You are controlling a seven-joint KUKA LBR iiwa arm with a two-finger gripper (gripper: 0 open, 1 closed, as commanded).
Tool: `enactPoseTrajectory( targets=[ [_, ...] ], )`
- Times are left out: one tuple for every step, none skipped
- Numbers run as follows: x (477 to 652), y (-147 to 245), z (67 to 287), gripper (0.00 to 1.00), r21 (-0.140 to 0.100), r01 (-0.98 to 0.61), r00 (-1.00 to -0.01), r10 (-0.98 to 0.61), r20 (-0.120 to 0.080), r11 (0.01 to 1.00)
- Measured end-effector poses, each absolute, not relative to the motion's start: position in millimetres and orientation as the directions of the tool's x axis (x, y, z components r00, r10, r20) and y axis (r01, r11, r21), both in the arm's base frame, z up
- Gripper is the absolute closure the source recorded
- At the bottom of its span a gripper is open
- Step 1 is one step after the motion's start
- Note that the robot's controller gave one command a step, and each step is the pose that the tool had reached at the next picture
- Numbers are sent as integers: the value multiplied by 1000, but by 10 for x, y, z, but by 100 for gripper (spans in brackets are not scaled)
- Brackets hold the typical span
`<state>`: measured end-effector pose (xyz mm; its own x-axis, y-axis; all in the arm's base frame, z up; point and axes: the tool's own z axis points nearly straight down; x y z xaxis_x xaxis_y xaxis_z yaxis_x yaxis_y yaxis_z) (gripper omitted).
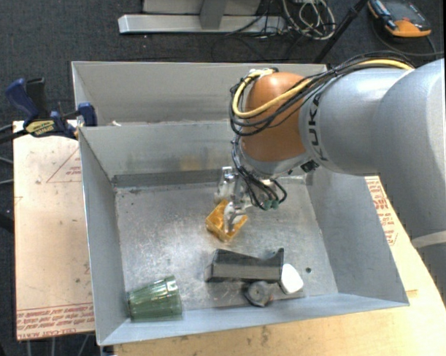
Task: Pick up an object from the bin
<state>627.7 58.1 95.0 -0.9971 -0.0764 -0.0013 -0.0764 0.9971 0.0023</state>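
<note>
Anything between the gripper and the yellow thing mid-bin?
Nothing visible. The gripper sits right at the yellow thing. The dark block and green cup lie apart from it, nearer the camera.

Bin (101, 236): packet (223, 223) at centre, beneath the end effector (238, 202); cup (154, 299) on its side in the near-left corner; block (244, 268) nearer than the packet, cap (291, 279) at its right end, disc (258, 293) just before it.
</note>
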Motion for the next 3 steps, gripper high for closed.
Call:
enactPoseTrajectory(
  targets=[
    [6284,568,1054,100,2,-49,-999,-49,0,999],
    [6332,514,1286,100,1,-53,-999,-53,-2,999],
    [6359,524,1396,100,1,-56,-998,-56,-6,998]
  ],
)
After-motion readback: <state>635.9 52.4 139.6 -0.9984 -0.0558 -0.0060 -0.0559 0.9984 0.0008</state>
